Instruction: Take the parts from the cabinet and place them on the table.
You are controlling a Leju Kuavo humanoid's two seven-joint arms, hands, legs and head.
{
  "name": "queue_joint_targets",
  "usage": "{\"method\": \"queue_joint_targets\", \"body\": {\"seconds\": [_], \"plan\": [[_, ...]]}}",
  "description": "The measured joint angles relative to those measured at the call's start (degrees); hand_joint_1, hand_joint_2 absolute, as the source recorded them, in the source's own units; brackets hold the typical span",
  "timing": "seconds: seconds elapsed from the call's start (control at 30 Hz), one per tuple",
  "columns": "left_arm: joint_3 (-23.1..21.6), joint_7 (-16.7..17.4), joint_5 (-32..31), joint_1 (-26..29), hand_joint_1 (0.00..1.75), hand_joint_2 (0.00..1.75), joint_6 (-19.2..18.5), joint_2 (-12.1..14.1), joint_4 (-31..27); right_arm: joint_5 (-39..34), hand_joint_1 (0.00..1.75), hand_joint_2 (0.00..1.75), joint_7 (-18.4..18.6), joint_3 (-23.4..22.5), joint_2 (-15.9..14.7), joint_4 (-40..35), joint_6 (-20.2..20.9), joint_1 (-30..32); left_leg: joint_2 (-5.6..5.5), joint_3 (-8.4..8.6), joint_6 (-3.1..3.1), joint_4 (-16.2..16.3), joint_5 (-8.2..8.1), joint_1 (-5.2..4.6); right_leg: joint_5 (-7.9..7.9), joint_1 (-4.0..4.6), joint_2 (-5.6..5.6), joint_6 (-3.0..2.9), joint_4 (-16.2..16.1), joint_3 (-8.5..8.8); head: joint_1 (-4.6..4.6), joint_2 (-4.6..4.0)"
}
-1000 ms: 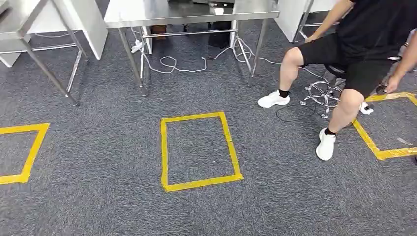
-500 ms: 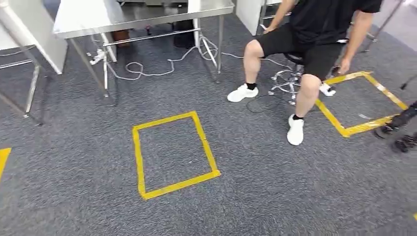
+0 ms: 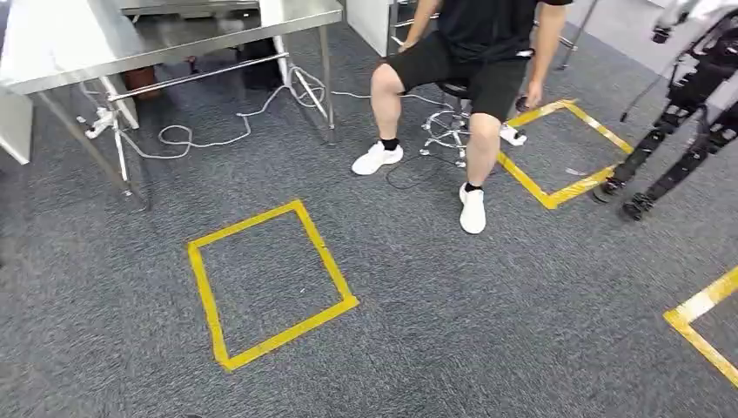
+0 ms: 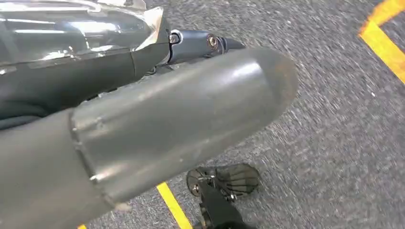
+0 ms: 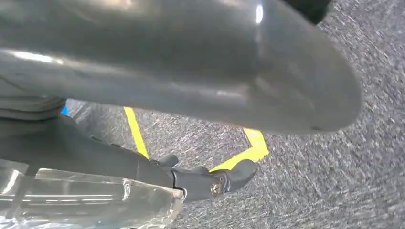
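Both hands were empty and wrapped in clear plastic. The clear plastic covered the dark left hand [image 4: 143, 119], with the thick grey thumb bent across in front of it. The clear plastic covered the dark right hand in the same way. Each hand was open and held nothing between thumb and fingers.

Both hands hung low over a grey carpet [image 3: 487, 331]. Below the left hand a yellow tape line [image 4: 174, 207] ran on the carpet; below the right hand was a yellow tape corner [image 5: 253, 148].

Ahead of the hands, on the floor, a yellow tape rectangle [image 3: 265, 283] was marked. Farther from them stood a steel table [image 3: 130, 39] with a white cable [image 3: 218, 131] looped under it. A person [image 3: 470, 52] sat on a stool [image 3: 448, 131], one foot beside a second tape square [image 3: 557, 187]. A dark legged machine [image 3: 670, 148] stood just beyond that square.
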Motion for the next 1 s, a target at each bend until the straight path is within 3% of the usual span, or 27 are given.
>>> {"method": "queue_joint_targets", "body": {"seconds": [0.03, 0.07, 0.13, 0.17, 0.2, 0.23, 0.3, 0.33, 0.37, 0.4, 0.47, 0.5, 0.53, 0.6, 0.67, 0.7, 0.73, 0.77, 0.8, 0.83, 0.87, 0.9, 0.93, 0.97, 1.0], "plan": [[0.00, 0.00, 0.00, 0.02, 0.00, 0.00, 0.00, 0.02, 0.04, 0.09, 0.00, 0.00, 0.00, 0.00, -0.11, -0.02, 0.00, -0.16, 0.55, 0.03, -0.68, 0.25, -0.44, -0.12, 0.46, 0.80, 0.54, -0.74, -0.07, 0.07, -0.09, -0.02], [0.00, -0.02, 0.00, -0.02, 0.00, 0.00, 0.00, 0.02, 0.02, 0.17, 0.00, 0.00, -0.02, 0.02, 0.00, -0.02, 0.00, -0.14, 0.95, 0.25, -1.04, 0.19, -0.35, -0.22, 0.52, 0.66, 1.39, -1.67, 0.10, -0.12, -0.44, 0.00], [-0.02, -0.02, 0.00, -0.36, 0.00, 0.00, 0.11, -0.09, 0.02, 0.29, 0.00, 0.00, -0.02, 0.00, -0.13, -0.02, 0.00, 0.17, 2.05, 0.82, -1.60, -0.10, -0.31, 0.06, 0.58, 0.88, 2.52, -2.52, 0.16, -0.90, -0.41, -0.02], [-0.04, 0.00, 0.02, -0.35, 0.00, 0.00, 0.13, -0.18, 0.04, 0.31, 0.00, 0.00, -0.02, 0.00, -0.17, -0.02, 0.00, 0.22, 1.32, 0.73, -2.22, 0.16, -0.68, 0.48, 0.95, -0.07, 3.16, -3.25, -0.16, -0.24, -0.39, 0.00], [-0.02, 0.00, 0.02, -0.33, 0.00, 0.00, 0.15, -0.15, 0.04, 0.31, 0.00, 0.00, -0.02, 0.00, 0.00, -0.02, 0.00, 0.23, -1.96, 0.26, -2.56, 1.81, -2.29, 0.69, 1.08, -0.30, 3.70, -3.55, -0.16, -0.31, -0.79, -0.02], [-0.02, 0.00, 0.02, -0.26, 0.00, 0.00, 0.15, -0.18, 0.04, 0.33, 0.00, 0.00, 0.00, 0.00, -0.02, -0.02, 0.00, 0.20, -4.15, -1.13, -2.47, 5.23, -4.98, 0.69, 1.29, -0.15, 4.19, -3.99, -0.14, -0.50, -0.79, -0.02], [-0.02, 0.04, 0.04, 0.09, 0.00, 0.00, 0.31, -0.09, 0.04, 0.35, 0.00, 0.00, 0.00, 0.00, 0.07, -0.02, 0.00, -0.02, -5.58, -5.27, -2.41, 14.78, -10.02, 0.68, 1.59, 0.20, 5.53, -4.52, -0.09, -1.00, -0.79, -0.02], [0.00, 0.11, 0.04, 0.23, 0.00, 0.00, 0.33, -0.09, 0.04, 0.37, 0.00, 0.00, 0.00, 0.00, 0.11, -0.02, 0.00, 0.01, -5.69, -6.77, -2.35, 18.16, -11.07, 0.69, 1.67, 0.38, 6.28, -4.63, -0.08, -1.12, -0.83, 0.00], [0.00, 0.13, 0.04, 0.37, 0.00, 0.00, 0.33, -0.09, 0.04, 0.42, 0.00, 0.00, 0.04, -0.02, 0.11, -0.02, 0.00, 0.09, -5.69, -7.08, -2.30, 19.00, -10.64, 0.72, 1.71, 0.42, 7.04, -4.61, -0.06, -1.11, -0.78, 0.00], [0.00, 0.15, 0.04, 0.43, 0.00, 0.00, 0.33, -0.09, 0.04, 0.48, 0.00, 0.00, 0.11, -0.02, 0.09, -0.02, 0.00, 0.26, -5.72, -6.10, -2.17, 17.05, -8.93, 0.75, 1.73, 0.42, 7.82, -4.57, 0.01, -1.07, -0.81, -0.02], [0.00, 0.18, 0.04, 0.43, 0.00, 0.00, 0.44, -0.09, 0.04, 0.66, 0.00, 0.00, 0.20, -0.02, 0.16, -0.02, 0.00, 0.31, -6.57, -1.42, -1.94, 7.81, -3.89, 0.99, 1.82, 0.37, 9.40, -4.36, 0.18, -0.93, -0.83, 0.00], [0.00, 0.17, 0.04, 0.44, 0.00, 0.00, 0.53, -0.07, 0.04, 0.68, 0.00, 0.00, 0.20, -0.02, 0.18, -0.02, 0.00, 0.27, -9.44, 0.79, -1.84, 3.20, -2.16, 1.34, 1.89, 0.38, 10.14, -4.20, 0.32, -1.08, -0.81, 0.00], [0.00, 0.18, 0.07, 0.47, 0.00, 0.00, 0.53, -0.07, 0.04, 0.77, 0.00, 0.00, 0.20, -0.02, 0.20, -0.02, 0.00, 0.04, -11.20, 1.26, -1.89, 1.39, -2.88, 1.27, 1.84, 1.09, 10.65, -3.84, 0.84, -1.51, -0.88, -0.02], [-0.02, 0.22, 0.07, 0.48, 0.00, 0.00, 0.53, -0.11, 0.04, 0.81, 0.00, 0.00, 0.22, -0.02, 0.15, -0.02, 0.00, -0.04, -9.68, 0.84, -1.55, 1.72, -2.79, 0.73, 2.30, 0.99, 11.82, -3.00, 0.56, -2.22, -0.74, 0.00], [-0.02, 0.24, 0.07, 0.41, 0.00, 0.00, 0.55, -0.18, 0.06, 0.81, 0.00, 0.00, 0.22, -0.07, 0.09, -0.02, 0.00, 0.47, -8.17, 1.05, -0.29, 1.26, -2.13, 0.33, 2.80, 1.15, 13.04, -1.78, 0.21, -3.09, -0.74, -0.02], [-0.04, 0.24, 0.07, 0.32, 0.00, 0.00, 0.55, -0.24, 0.04, 0.81, 0.00, 0.00, 0.22, -0.11, -0.04, -0.02, 0.00, 0.49, -7.27, 1.02, 0.33, 0.90, -1.68, 0.43, 2.17, 0.81, 9.77, -2.06, 1.75, -3.43, -0.79, -0.02], [-0.04, 0.20, 0.07, 0.40, 0.00, 0.00, 0.55, -0.24, 0.04, 0.81, 0.00, 0.00, 0.24, -0.11, -0.02, 0.00, 0.00, 0.39, -6.69, 0.91, 0.84, 0.88, -1.64, 0.30, 0.46, 1.21, 7.11, -2.54, 4.30, -4.87, -0.38, -0.02], [0.00, 0.24, 0.11, 0.59, 0.00, 0.00, 0.61, -0.17, 0.04, 0.81, 0.00, 0.00, 0.24, -0.11, 0.05, 0.00, 0.00, 0.25, -5.64, 0.84, 1.13, 0.89, -1.64, 0.12, -1.83, 1.12, 5.98, -2.98, 8.64, -7.02, -0.07, 0.00], [0.00, 0.24, 0.11, 0.70, 0.00, 0.00, 0.61, -0.13, 0.04, 0.81, 0.00, 0.00, 0.24, -0.11, 0.05, 0.00, 0.00, 0.09, -4.57, 0.73, 1.15, 0.90, -1.65, -0.07, -4.02, 1.05, 5.53, -3.19, 13.80, -9.42, -0.15, -0.02], [0.00, 0.24, 0.15, 0.69, 0.00, 0.00, 0.64, -0.11, 0.04, 0.85, 0.00, 0.00, 0.24, -0.11, 0.05, 0.00, 0.00, 0.07, -3.70, 0.60, 1.17, 0.92, -1.66, -0.21, -5.28, 1.03, 5.39, -3.11, 17.61, -11.09, -0.11, -0.02], [0.00, 0.24, 0.18, 0.69, 0.00, 0.00, 0.66, -0.11, 0.04, 0.92, 0.00, 0.00, 0.24, -0.11, -0.02, 0.00, 0.00, 0.17, -2.84, 0.58, 1.17, 0.93, -1.66, -0.34, -5.49, 1.03, 5.35, -2.75, 19.08, -11.48, -0.11, -0.02], [0.00, 0.24, 0.24, 0.67, 0.00, 0.00, 0.66, -0.11, 0.04, 0.99, 0.00, 0.00, 0.24, -0.11, -0.06, 0.00, 0.02, 0.30, -2.05, 0.50, 1.16, 0.93, -1.67, -0.40, -4.86, 1.05, 5.28, -2.33, 17.59, -10.35, -0.11, -0.02], [0.00, 0.24, 0.24, 0.67, 0.00, 0.00, 0.66, -0.17, 0.06, 1.01, 0.00, 0.00, 0.24, -0.13, -0.11, 0.00, 0.00, 0.37, -1.36, 0.56, 1.12, 0.94, -1.69, -0.43, -3.50, 1.06, 5.01, -1.84, 13.79, -7.92, -0.04, -0.02], [0.00, 0.22, 0.44, 0.66, 0.00, 0.00, 0.66, -0.26, 0.06, 1.16, 0.00, 0.00, 0.24, -0.13, -0.19, 0.00, 0.02, 0.37, -0.67, 0.68, 1.05, 0.94, -1.73, -0.43, -1.74, 1.10, 4.14, -1.44, 8.03, -4.51, -0.13, -0.02], [0.00, 0.20, 0.48, 0.65, 0.00, 0.00, 0.66, -0.35, 0.04, 1.31, 0.00, 0.00, 0.24, -0.13, -0.19, 0.00, 0.02, 0.27, -0.06, 0.85, 0.91, 0.96, -1.80, -0.49, -0.40, 1.20, 2.25, -1.37, 2.57, -1.18, 0.00, 0.00]]}}
